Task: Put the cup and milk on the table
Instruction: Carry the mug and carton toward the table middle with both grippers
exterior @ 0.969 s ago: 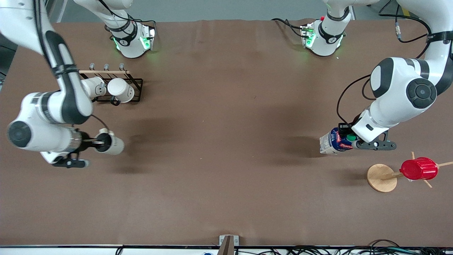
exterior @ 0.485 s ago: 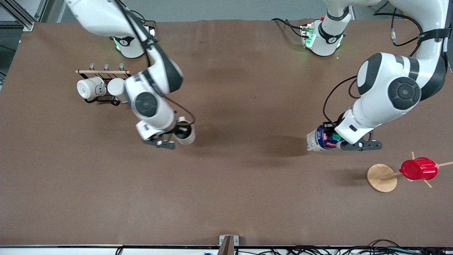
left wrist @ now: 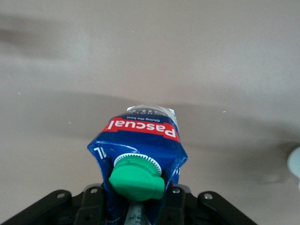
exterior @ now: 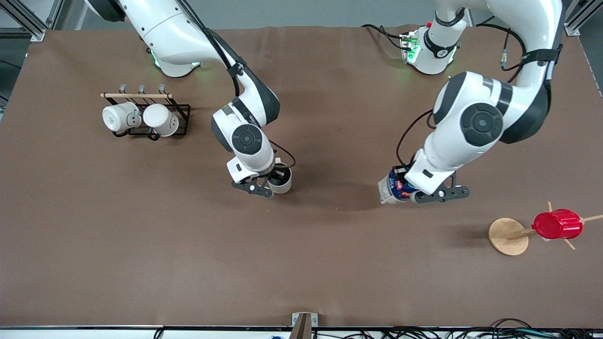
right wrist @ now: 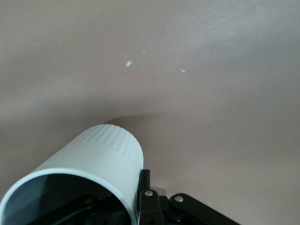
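Observation:
My right gripper (exterior: 277, 181) is shut on the rim of the pale grey-beige cup (exterior: 281, 181), which it holds over the middle of the brown table (exterior: 301, 263). In the right wrist view the cup (right wrist: 89, 174) shows its dark inside, with one finger (right wrist: 144, 187) against its wall. My left gripper (exterior: 409, 192) is shut on the blue and white milk carton (exterior: 394, 189) and holds it tilted over the table, toward the left arm's end. In the left wrist view the milk (left wrist: 138, 152) shows its green cap (left wrist: 136, 178) and red label band.
A black wire rack (exterior: 158, 118) with two white mugs (exterior: 136, 118) stands toward the right arm's end. A round wooden disc (exterior: 507, 236) with a peg stand carries a red ribbed cup (exterior: 557, 224) at the left arm's end.
My right gripper has carried the cup from the right arm's end to over the table's middle. My left gripper has carried the milk toward the middle.

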Robot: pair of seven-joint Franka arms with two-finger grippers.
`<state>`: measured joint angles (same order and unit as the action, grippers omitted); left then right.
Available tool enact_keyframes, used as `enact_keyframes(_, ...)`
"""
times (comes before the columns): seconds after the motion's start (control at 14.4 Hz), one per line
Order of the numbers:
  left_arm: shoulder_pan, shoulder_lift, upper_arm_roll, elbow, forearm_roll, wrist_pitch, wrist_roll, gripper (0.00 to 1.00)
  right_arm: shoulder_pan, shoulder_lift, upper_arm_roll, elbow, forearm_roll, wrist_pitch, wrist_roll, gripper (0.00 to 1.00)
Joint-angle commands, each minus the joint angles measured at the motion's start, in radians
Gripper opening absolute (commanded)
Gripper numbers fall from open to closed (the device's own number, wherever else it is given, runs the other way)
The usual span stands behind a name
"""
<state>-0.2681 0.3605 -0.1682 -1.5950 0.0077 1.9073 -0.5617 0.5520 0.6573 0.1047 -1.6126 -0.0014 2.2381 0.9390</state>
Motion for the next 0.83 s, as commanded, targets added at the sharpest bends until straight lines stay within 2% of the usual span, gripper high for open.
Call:
enact_keyframes(0.0,-0.09,0.034,0.001,0.072,0.015,-0.044,-0.116,0.0,0.028,0.031,-0.011,0.016,0.005,0.047,0.07,0.12)
enact_keyframes(0.07,-0.13,0.06,0.003,0.095,0.015,-0.044,-0.162,0.0,0.029,0.031,-0.011,0.016,-0.002,0.046,0.09,0.24)
enact_keyframes(0.14,-0.149,0.083,0.003,0.113,0.015,-0.042,-0.185,0.0,0.028,0.027,-0.014,0.016,-0.005,0.032,0.093,0.44)
enact_keyframes(0.21,-0.172,0.104,0.003,0.136,0.014,-0.042,-0.198,0.0,0.028,0.022,-0.017,0.016,-0.005,0.029,0.093,0.68)
enact_keyframes(0.28,-0.187,0.129,0.003,0.161,0.014,-0.042,-0.207,0.0,0.028,0.016,-0.019,0.016,-0.005,0.025,0.104,0.84)
enact_keyframes(0.42,-0.23,0.166,0.003,0.191,0.014,-0.036,-0.245,0.0,0.019,-0.037,-0.025,0.019,-0.008,-0.035,0.129,0.93)
enact_keyframes(0.76,-0.298,0.212,0.003,0.204,0.012,0.061,-0.36,0.0,-0.015,-0.217,-0.074,0.019,-0.121,-0.247,0.115,0.99)
